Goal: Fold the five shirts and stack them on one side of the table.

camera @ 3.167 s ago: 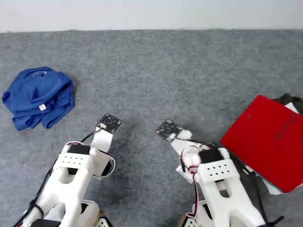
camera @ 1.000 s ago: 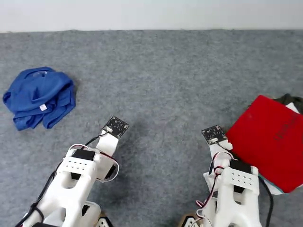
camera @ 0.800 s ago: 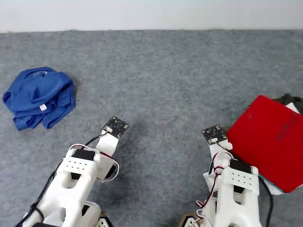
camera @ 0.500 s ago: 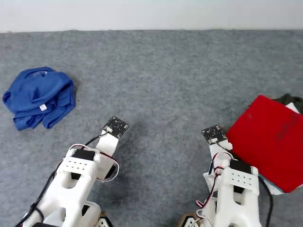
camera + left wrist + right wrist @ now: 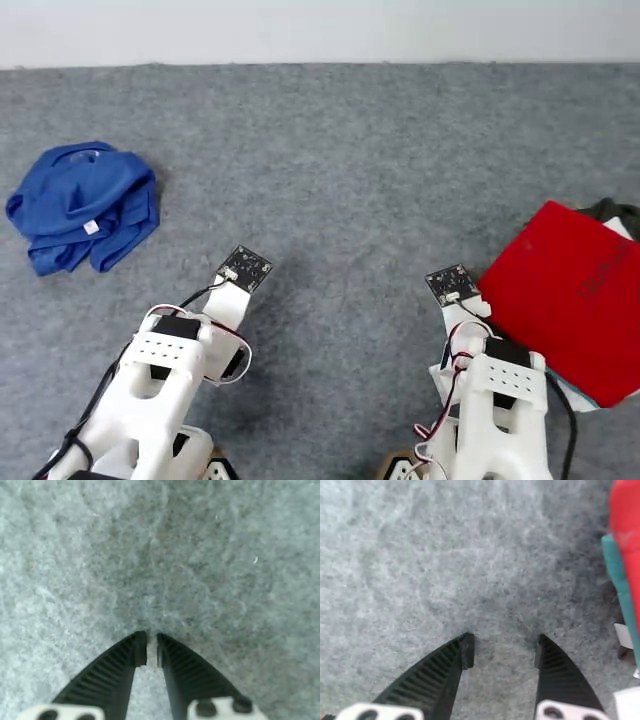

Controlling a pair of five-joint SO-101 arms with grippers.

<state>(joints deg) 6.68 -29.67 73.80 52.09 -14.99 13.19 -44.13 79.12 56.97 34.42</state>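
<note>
risk, reach: blue shirt lies well apart from my left gripper. I judge a long stretch there ends in a shallow pinch, one layer only, so the heap drags instead of lifting.
risk, stack: my right gripper hangs just beside the stack. A careless swing clips the red shirt on top and skews the pile.
risk, fold: the bunched cloth may come up twisted, giving a crooked fold.
blue shirt, look: crumpled mound, neck opening on top, small white label showing, soft folds tucked under. Not folded yet.
blue shirt, place: far left of the grey table, opposite the stack.
stack, look: red shirt flat and square, teal layer peeking under it.
left jaws: almost together, a thin slit, nothing held.
right jaws: about half open, nothing held, over bare table.
</note>
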